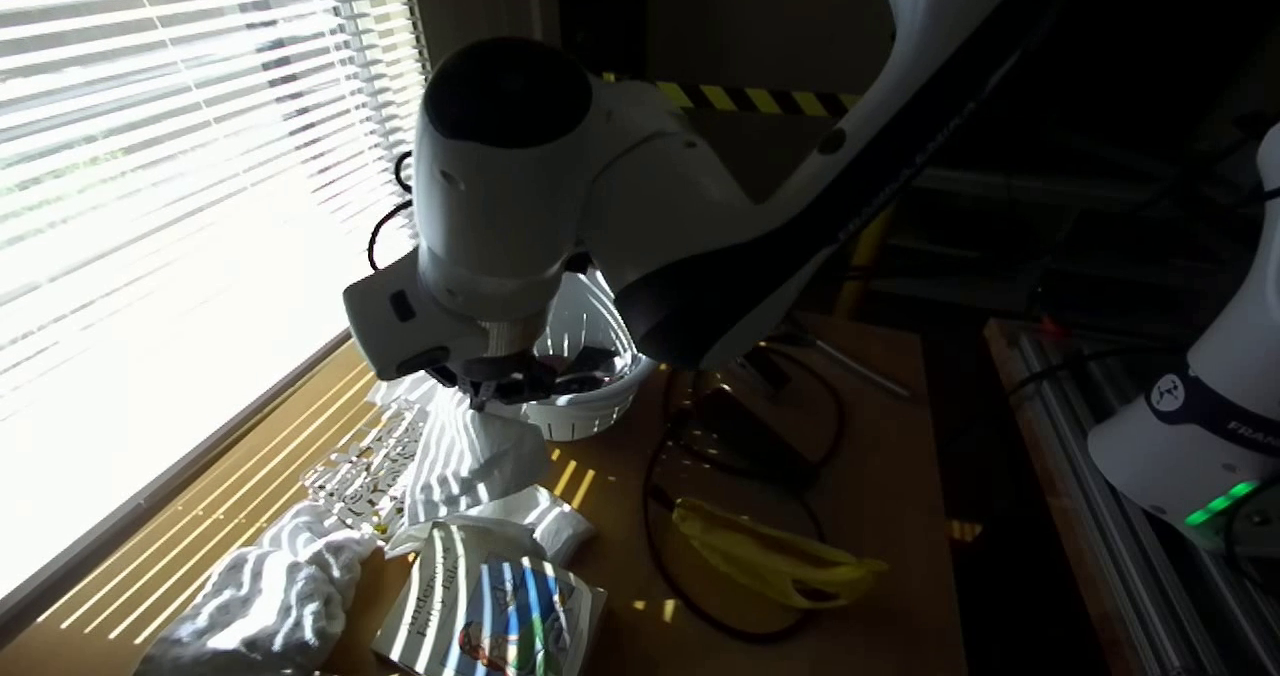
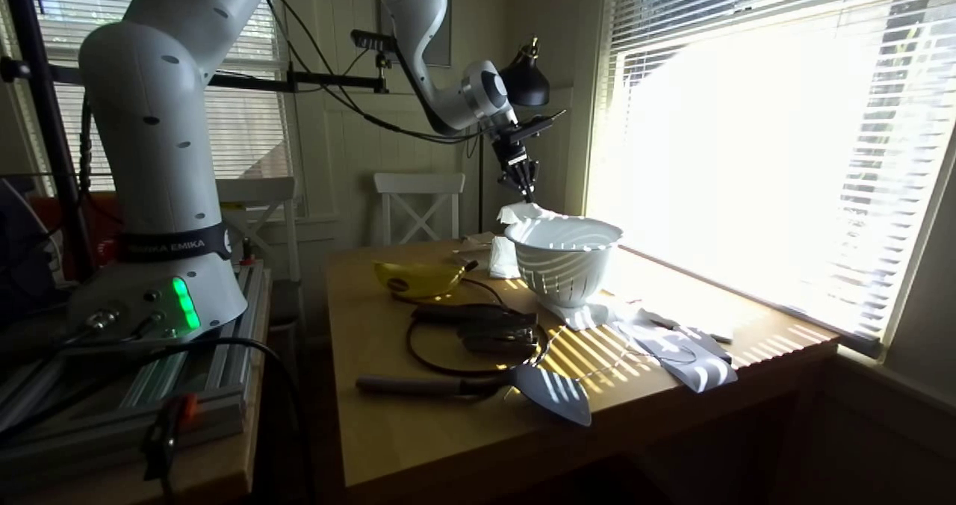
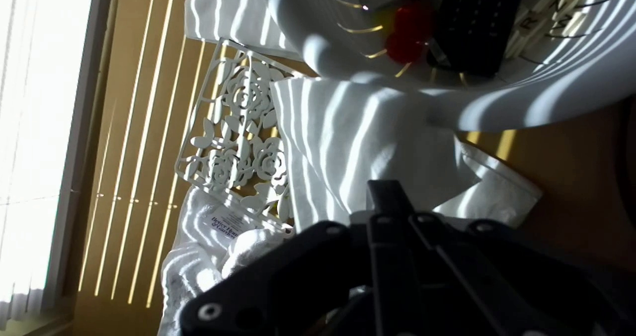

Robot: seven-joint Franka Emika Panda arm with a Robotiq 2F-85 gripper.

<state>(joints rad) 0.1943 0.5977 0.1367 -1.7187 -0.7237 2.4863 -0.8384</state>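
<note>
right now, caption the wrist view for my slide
Gripper shut on a white cloth near a colander holding letter tiles.

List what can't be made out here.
Colander: contents hidden by its wall in an exterior view, partly cut off by the wrist view's top edge.
Book: lower part cut off by an exterior view's bottom edge.
Label: smallest print too tiny, wrist view.
White cloth: part hidden by the gripper, wrist view.

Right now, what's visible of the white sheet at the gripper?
The white sheet looks thin and pliable; cloth or paper, can't tell. It's creased and sun-striped. The shut gripper appears to pinch it and hold it raised. In the wrist view, its far edge overlaps the colander rim and it partly hides an openwork panel; a pointed corner juts right.
</note>
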